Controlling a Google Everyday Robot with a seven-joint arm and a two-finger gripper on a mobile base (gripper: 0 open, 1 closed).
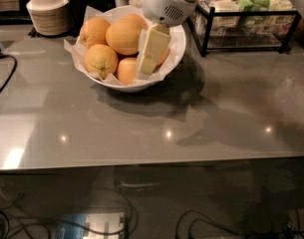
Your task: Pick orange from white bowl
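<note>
The white bowl [141, 85], wide and lined with crinkled white paper, stands at the back middle of the grey table. Several oranges lie in it. The largest orange [123, 35], paler and round, lies on top in the middle. Smaller oranges lie at the left [93, 31], front left [101, 59] and front [126, 70]. My gripper [145, 66], cream-coloured below a white wrist, hangs over the right part of the bowl. It is above the oranges and hides another orange behind it.
A stack of small off-white bowls [48, 11] stands at the back left. A black wire rack [246, 21] with packets stands at the back right. A black cable [4, 78] lies on the left edge of the table [191, 128].
</note>
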